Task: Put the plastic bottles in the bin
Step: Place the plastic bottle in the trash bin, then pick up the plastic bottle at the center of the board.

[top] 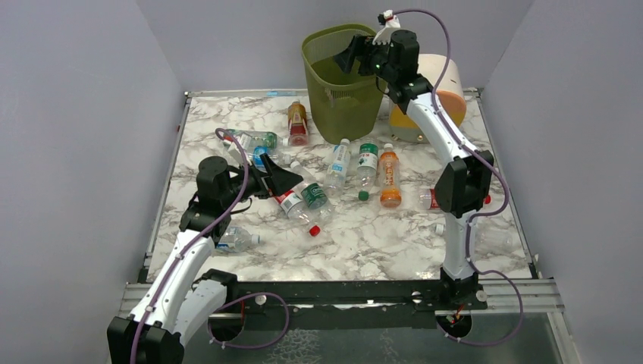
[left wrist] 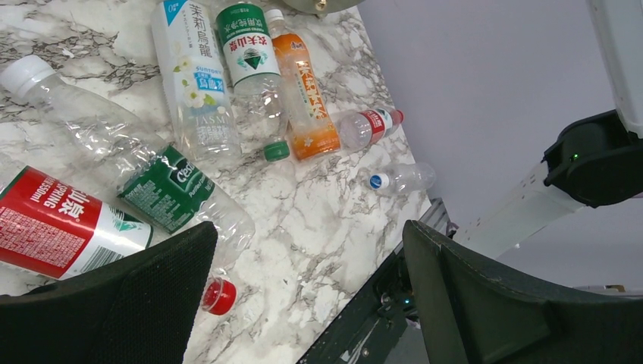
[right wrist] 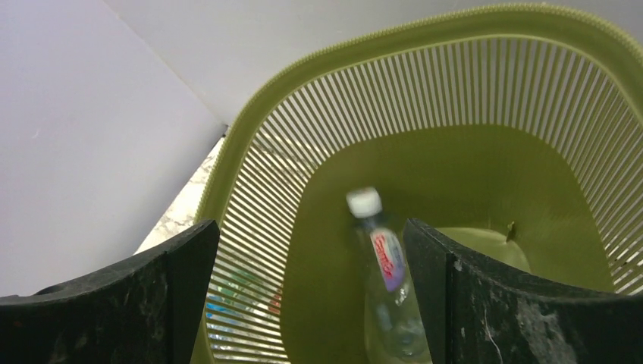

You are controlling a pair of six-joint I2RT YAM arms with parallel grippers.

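Right hand (top: 351, 58): spread wide and holding nothing, it hangs over the mouth of the bin (top: 341, 106) (high enough, I judge, for a released bottle to fall clear of the rim).
Bottle in the bin (right wrist: 385, 265): clear, with a white cap and a red-and-purple label, it sits deep inside, below the gap between the right fingers and well apart from them. It is blurred, so I cannot tell whether it is falling or settling.
Bin's place: far side of the desk (top: 364, 243), just beside the cream drum (top: 443, 80).
Left hand (left wrist: 307, 303): spread and empty, high over the desk, probably lining up a pick.
Nearest to the left hand: the red-labelled bottle (left wrist: 61, 227) lies on its side, partly hidden under one finger. The green-labelled bottle (left wrist: 170, 189) lies just beside it.
Other bottles: the orange bottle (top: 390, 176) and several more lie flat between the left hand and the bin.
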